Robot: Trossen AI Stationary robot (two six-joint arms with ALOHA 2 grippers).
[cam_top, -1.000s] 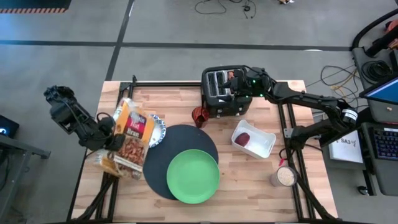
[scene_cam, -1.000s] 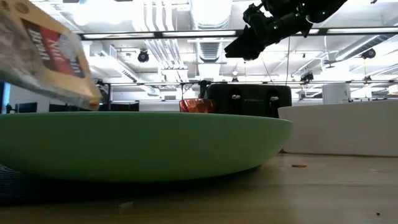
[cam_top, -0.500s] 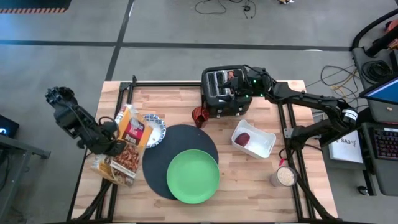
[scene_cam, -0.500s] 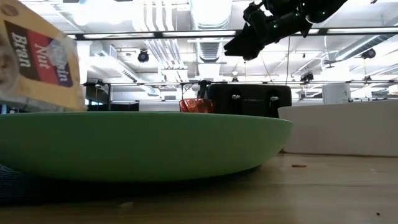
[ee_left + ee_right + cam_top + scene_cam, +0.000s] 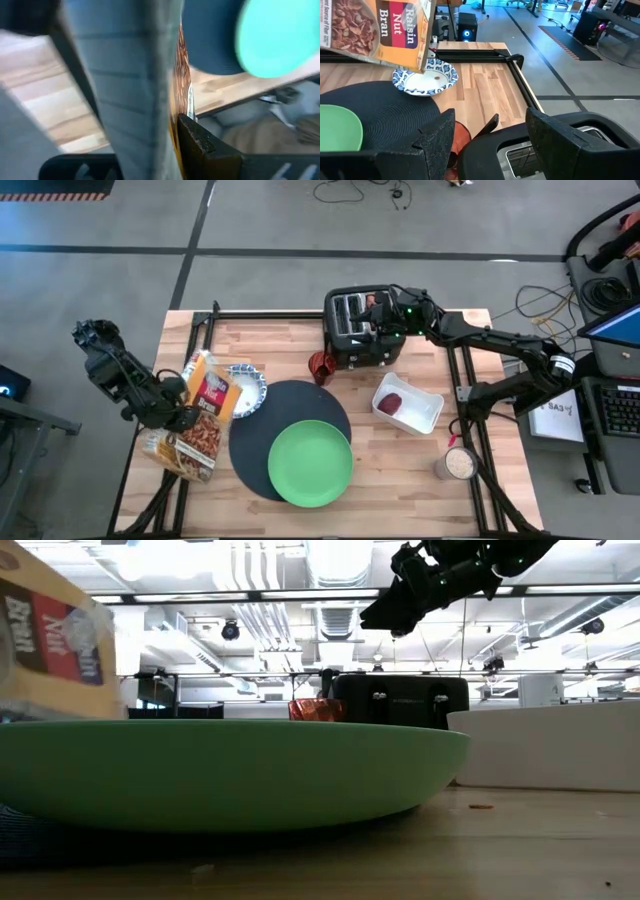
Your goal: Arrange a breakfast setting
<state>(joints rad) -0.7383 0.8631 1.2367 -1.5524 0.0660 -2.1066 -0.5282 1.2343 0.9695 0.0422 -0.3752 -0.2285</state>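
Gripping the cereal box [image 5: 198,416] at the high view's left, we see the left gripper [image 5: 182,418] clamped on it beside the patterned bowl [image 5: 245,388]. Upper centre, the right gripper [image 5: 378,317] hangs spread above the toaster [image 5: 358,330]. The green plate [image 5: 310,464] lies on the black mat [image 5: 290,418], lower centre.

A big round black mat [image 5: 278,430] lies flat on the bench. A lime-green round plate [image 5: 310,464] rests on its near-right part, overhanging the edge. A small blue-and-white patterned bowl [image 5: 246,388] sits upright just beside the mat's left rim, a dark-red food lump [image 5: 391,404] well to the right.
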